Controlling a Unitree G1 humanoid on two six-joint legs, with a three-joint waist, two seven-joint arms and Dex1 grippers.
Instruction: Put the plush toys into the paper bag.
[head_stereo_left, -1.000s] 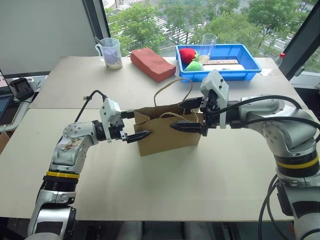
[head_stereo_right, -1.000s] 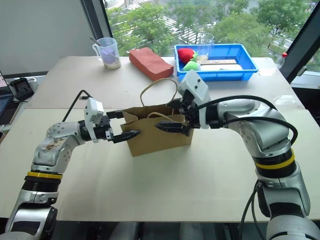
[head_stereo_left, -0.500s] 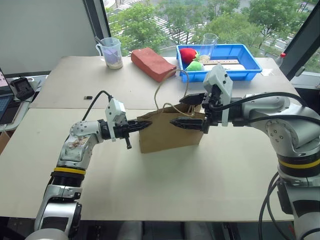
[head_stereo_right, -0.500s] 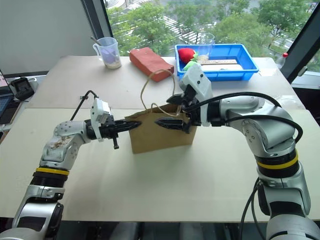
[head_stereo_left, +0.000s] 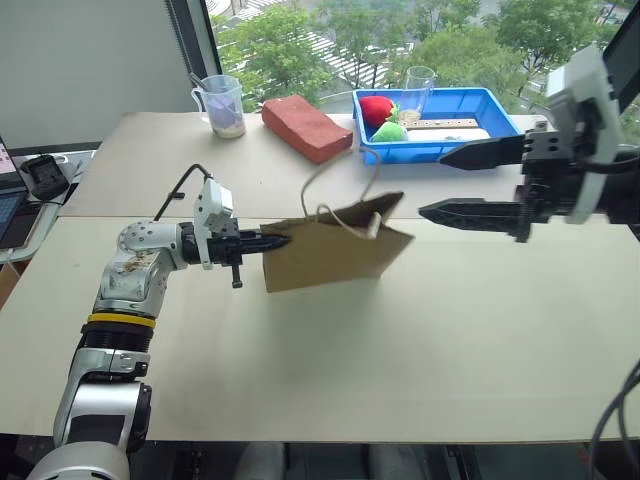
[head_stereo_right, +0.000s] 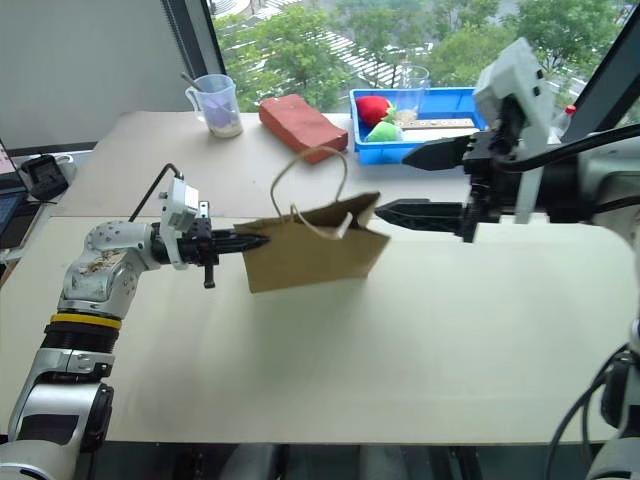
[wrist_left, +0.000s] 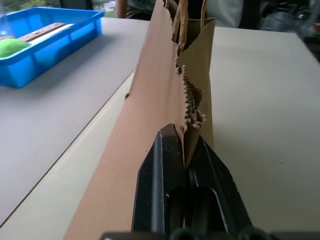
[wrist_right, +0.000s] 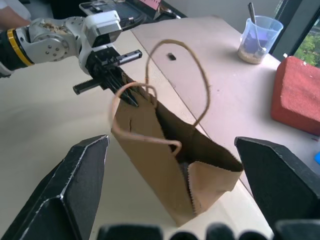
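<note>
Paper bag (head_stereo_left: 335, 250) hangs tilted above the middle of the counter (head_stereo_left: 330, 370), pinched at one end of its serrated top edge by the left claw (head_stereo_left: 275, 240). Its far bottom corner sits lower than the held end (whether any part of it touches the counter I cannot tell). Mouth is partly open; the right wrist view looks into a dark interior, contents not discernible. Two pale cord handles (head_stereo_right: 310, 180): one loops up above the mouth, the other droops along the bag's side.

Left claw: fingers pressed together on the bag's paper edge, pointing roughly level toward the robot's right. The left wrist view shows both black fingers (wrist_left: 165, 170) clamped on either side of the folded side panel.

Right claw (head_stereo_left: 465, 185): fingers spread wide, one above the other, holding nothing, raised above the counter's right side and apart from the bag, tips aimed toward it.

Plush toys visible in the blue tray.

Along the counter's far edge: a clear measuring cup (head_stereo_left: 222, 105) with pale contents near the far left, a reddish brick-shaped block (head_stereo_left: 305, 128) beside it, then a blue tray (head_stereo_left: 490, 130) toward the far right holding a red soft item (head_stereo_left: 376, 109), a green soft item (head_stereo_left: 390, 131), a clear cup (head_stereo_left: 418, 88) and a flat pale piece.
</note>
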